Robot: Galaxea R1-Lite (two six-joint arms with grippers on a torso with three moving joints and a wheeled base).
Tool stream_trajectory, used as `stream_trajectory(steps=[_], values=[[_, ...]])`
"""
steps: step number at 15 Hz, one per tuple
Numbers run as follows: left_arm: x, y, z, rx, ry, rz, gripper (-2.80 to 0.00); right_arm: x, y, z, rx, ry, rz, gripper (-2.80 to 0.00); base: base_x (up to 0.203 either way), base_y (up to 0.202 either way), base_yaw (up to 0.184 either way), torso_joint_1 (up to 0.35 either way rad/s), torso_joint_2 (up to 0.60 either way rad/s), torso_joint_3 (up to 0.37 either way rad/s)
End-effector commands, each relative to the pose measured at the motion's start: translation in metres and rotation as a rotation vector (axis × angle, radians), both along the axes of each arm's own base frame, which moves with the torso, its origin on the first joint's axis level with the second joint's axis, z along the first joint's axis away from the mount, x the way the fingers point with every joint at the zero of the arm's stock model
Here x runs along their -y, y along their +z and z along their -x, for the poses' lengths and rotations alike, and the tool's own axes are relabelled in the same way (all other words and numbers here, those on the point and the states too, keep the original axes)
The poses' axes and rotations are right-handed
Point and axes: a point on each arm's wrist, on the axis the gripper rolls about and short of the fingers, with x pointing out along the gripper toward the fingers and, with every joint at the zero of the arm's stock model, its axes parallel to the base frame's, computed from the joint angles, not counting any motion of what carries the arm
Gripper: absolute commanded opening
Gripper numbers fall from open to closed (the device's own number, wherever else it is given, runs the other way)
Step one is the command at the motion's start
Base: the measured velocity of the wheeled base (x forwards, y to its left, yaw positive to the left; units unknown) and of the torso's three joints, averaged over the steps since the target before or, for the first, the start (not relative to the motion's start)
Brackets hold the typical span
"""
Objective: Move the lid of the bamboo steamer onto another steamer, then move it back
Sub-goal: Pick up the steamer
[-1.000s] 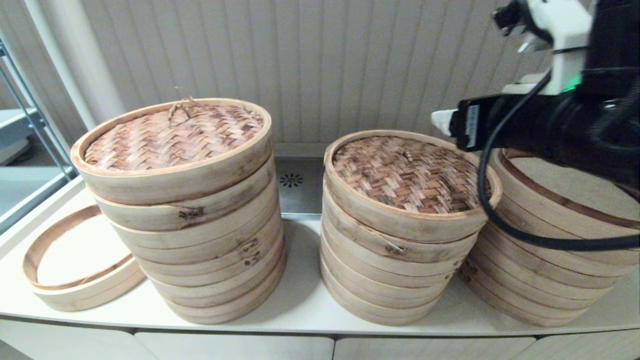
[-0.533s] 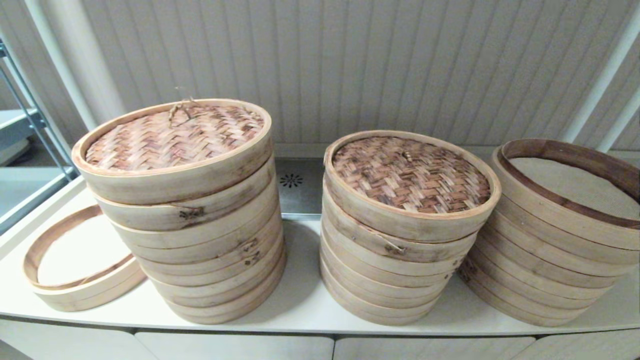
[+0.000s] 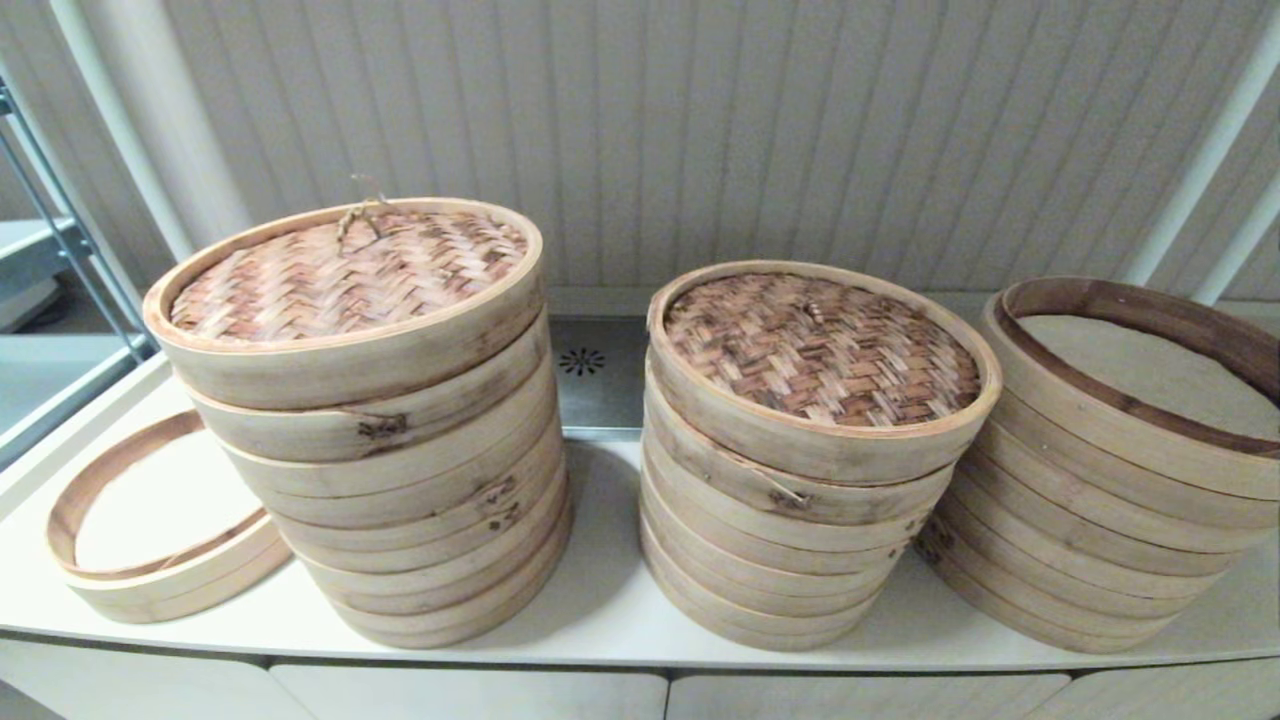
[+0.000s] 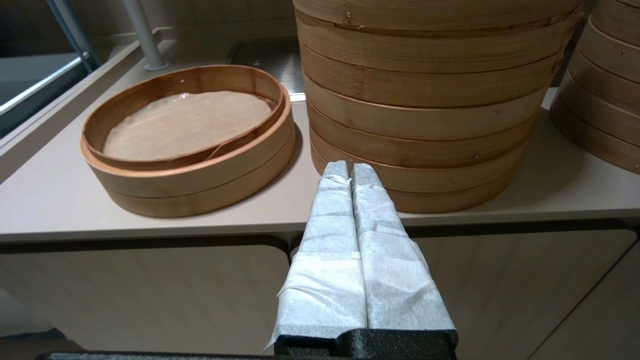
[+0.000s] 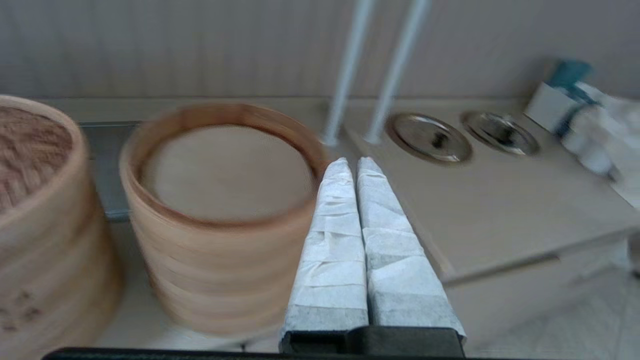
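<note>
Three bamboo steamer stacks stand in a row on the counter. A woven lid (image 3: 345, 270) with a small loop handle tops the tall left stack (image 3: 400, 480). Another woven lid (image 3: 820, 345) covers the middle stack (image 3: 790, 540). The right stack (image 3: 1100, 510) has no lid and shows a cloth liner (image 5: 225, 172). Neither arm appears in the head view. My left gripper (image 4: 349, 169) is shut and empty, low in front of the counter's edge below the left stack. My right gripper (image 5: 356, 164) is shut and empty, in front of the right stack, beside its rim.
A single open steamer tray (image 3: 150, 520) with a liner lies on the counter (image 3: 600, 600) at the far left. Two white poles (image 5: 380, 70) rise beyond the right stack. Two metal discs (image 5: 430, 137) sit in the counter farther right. A metal drain plate (image 3: 585, 365) lies behind the stacks.
One second ago my right arm hung over the right stack in the head view. It has since pulled back out of that view. The steamers and lids have not moved.
</note>
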Motion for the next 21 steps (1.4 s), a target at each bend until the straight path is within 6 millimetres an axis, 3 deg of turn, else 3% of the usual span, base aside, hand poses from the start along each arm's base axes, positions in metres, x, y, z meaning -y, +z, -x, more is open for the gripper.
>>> stream_trajectory(steps=[1, 4, 7, 15, 17, 19, 21], values=[[0.000, -0.009, -0.003, -0.033, 0.000, -0.001, -2.80, 0.008, -0.012, 0.032, 0.038, -0.006, -0.019, -2.80, 0.000, 0.000, 0.000, 0.000, 0.00, 0.000], [0.000, -0.009, -0.003, -0.033, 0.000, -0.001, -2.80, -0.004, -0.041, 0.044, -0.020, 0.088, -0.075, -2.80, 0.000, 0.000, 0.000, 0.000, 0.00, 0.000], [0.000, -0.010, -0.003, -0.036, -0.001, -0.005, -2.80, -0.014, -0.087, 0.042, -0.094, 0.234, -0.088, -2.80, 0.000, 0.000, 0.000, 0.000, 0.00, 0.000], [0.000, -0.010, -0.003, -0.034, 0.000, -0.002, -2.80, -0.028, -0.211, -0.035, -0.168, 0.355, -0.087, -2.80, 0.000, 0.000, 0.000, 0.000, 0.00, 0.000], [0.000, 0.009, 0.003, 0.035, 0.000, -0.002, -2.80, -0.029, -0.236, -0.042, -0.187, 0.414, -0.077, -2.80, 0.000, 0.000, 0.000, 0.000, 0.00, 0.000], [0.000, 0.011, 0.004, 0.041, 0.000, -0.002, -2.80, -0.030, -0.252, -0.046, -0.149, 0.437, -0.069, -2.80, 0.000, 0.000, 0.000, 0.000, 0.00, 0.000], [0.000, -0.010, -0.003, -0.034, 0.000, -0.002, -2.80, -0.030, -0.253, -0.046, -0.139, 0.445, -0.068, -2.80, 0.000, 0.000, 0.000, 0.000, 0.00, 0.000]])
